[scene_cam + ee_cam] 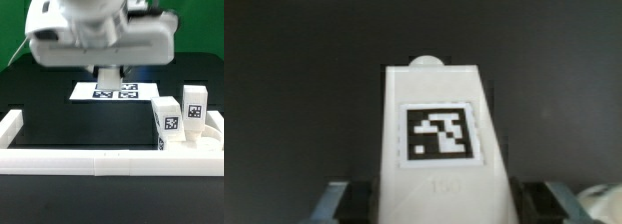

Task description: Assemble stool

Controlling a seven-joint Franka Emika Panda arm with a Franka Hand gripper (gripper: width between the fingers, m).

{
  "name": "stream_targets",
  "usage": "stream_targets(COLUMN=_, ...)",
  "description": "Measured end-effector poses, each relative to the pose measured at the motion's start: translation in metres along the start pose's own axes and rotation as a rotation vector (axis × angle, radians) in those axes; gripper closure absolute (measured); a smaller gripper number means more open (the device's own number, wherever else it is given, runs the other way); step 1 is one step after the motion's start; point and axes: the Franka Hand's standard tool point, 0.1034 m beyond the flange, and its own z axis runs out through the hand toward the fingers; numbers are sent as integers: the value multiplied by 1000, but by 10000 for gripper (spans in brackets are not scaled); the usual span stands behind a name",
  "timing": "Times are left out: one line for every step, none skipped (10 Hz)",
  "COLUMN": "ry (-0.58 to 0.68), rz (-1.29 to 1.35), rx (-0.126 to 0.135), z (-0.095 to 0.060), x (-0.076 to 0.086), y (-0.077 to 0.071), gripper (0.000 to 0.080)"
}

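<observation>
My claw [446,205] is clenched on one leg [438,85] by its flat sides, above the tabletop [60,125] toward the far edge. I judge the leg to be rigid, light, smooth plastic, so grip the flats, clear of the tag [441,133]. Legs counted: three. The nearer leg [168,120] and the farther leg [194,105] stand upright by the exterior view's right front corner. The seat can be made out.

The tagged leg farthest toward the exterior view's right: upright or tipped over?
Upright: the leg stands on end, its tag facing the camera, beside a second standing leg.
</observation>
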Motion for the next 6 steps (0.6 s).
stream_targets(ry=67, rz=2, rx=-4, z=-7, x=-2, y=-7, gripper=462)
stream_targets(ry=153, rz=-3, rx=-7, z=-10, x=5, y=-7, gripper=462)
stream_targets(ry=251, rz=-3, rx=-9, z=-14, x=10, y=-7, gripper=462)
stream_targets(ry=366, rz=-5, rx=-11, z=-18, x=11, y=-8, gripper=462)
stream_targets(ry=383, rz=-9, rx=-8, z=-22, x=0, y=-14, gripper=462)
stream_targets(ry=452, rz=-17, rx=-3, z=-37, x=4, y=-22, gripper=462)
